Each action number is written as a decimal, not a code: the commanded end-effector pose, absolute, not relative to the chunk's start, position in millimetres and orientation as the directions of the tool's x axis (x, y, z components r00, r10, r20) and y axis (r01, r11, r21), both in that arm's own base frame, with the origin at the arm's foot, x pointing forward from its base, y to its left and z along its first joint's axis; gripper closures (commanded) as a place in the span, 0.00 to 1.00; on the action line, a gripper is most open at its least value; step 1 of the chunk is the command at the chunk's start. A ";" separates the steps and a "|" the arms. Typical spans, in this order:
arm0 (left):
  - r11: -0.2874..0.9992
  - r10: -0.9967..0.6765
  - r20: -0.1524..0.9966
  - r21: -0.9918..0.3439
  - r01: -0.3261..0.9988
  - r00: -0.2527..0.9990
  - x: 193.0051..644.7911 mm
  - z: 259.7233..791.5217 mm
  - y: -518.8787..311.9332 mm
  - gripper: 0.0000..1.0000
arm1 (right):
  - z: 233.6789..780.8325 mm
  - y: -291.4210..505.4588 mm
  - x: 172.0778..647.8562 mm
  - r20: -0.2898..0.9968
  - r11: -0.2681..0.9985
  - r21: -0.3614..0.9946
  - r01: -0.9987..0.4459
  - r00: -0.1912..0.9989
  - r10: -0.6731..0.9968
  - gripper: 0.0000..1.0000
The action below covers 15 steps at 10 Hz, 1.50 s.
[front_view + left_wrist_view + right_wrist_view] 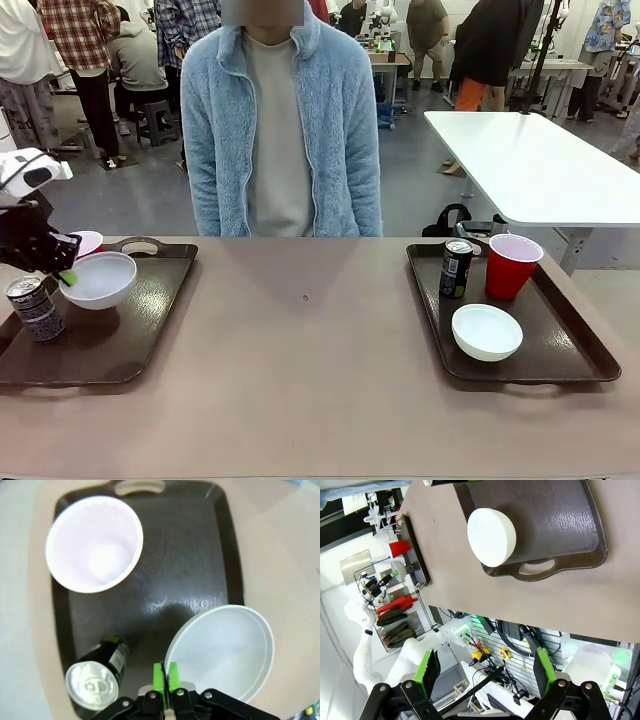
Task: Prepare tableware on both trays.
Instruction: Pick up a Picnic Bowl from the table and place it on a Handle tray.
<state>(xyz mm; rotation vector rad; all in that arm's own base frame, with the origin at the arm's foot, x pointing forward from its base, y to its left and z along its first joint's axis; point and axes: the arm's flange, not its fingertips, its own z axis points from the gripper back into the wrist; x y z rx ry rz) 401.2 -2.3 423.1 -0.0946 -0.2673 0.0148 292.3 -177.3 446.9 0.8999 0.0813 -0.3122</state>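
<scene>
Left tray sat at the bench's left side. On it: a drink can upright near the front-left, a red cup at the far edge by the cut-out handle, mostly hidden behind the white bowl. Left fingers were clenched on the near-left rim of that bowl; green pads pinched the rim edge, per the left wrist view. In that view the bowl looked tilted and hung over the tray's side edge, the can was just beside the pads, and the cup stood apart near the handle end. Can't tell whether the bowl's base was touching the tray.

Mid bench: a person in a light blue fleece stood at the far side, hands out of sight.

Right tray held a dark can and red cup side by side at the far end, apart from each other, and a second white bowl flat nearer the front. Right fingers were released, spread wide, gripping nothing, well clear of the bench. The right wrist view caught that bowl from the side on its tray, next to the handle cut-out.
</scene>
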 end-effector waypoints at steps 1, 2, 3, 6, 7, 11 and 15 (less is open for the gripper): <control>0.999 0.037 0.232 -0.047 -0.027 0.972 360.0 378.4 -5.9 1.00 | 446.9 -177.5 292.2 -0.199 0.578 0.759 0.300 0.952 -0.233 0.00; 0.999 0.034 0.211 -0.037 -0.027 0.977 358.0 367.6 -7.2 1.00 | 446.9 -177.5 292.2 -0.199 0.578 0.759 0.300 0.952 -0.233 0.00; 1.000 0.023 0.192 -0.015 -0.020 0.981 357.5 357.9 -9.4 1.00 | 446.9 -177.5 292.2 -0.199 0.578 0.759 0.300 0.952 -0.233 0.00; 0.999 -0.004 0.137 0.035 -0.001 0.991 354.0 331.7 -15.2 1.00 | 446.9 -177.5 292.2 -0.199 0.578 0.759 0.300 0.952 -0.233 0.00; 0.999 -0.014 0.127 0.032 0.010 0.992 352.8 327.9 -16.9 1.00 | 446.9 -177.5 292.2 -0.199 0.578 0.759 0.300 0.952 -0.233 0.00; 0.999 -0.048 0.115 0.011 0.047 0.992 348.3 340.7 -19.3 0.00 | 446.9 -177.5 292.2 -0.199 0.578 0.759 0.300 0.952 -0.233 0.00; 0.990 -0.139 0.121 -0.007 0.141 0.983 325.8 392.9 -40.3 0.00 | 446.9 -177.5 292.2 -0.199 0.578 0.759 0.300 0.952 -0.233 0.00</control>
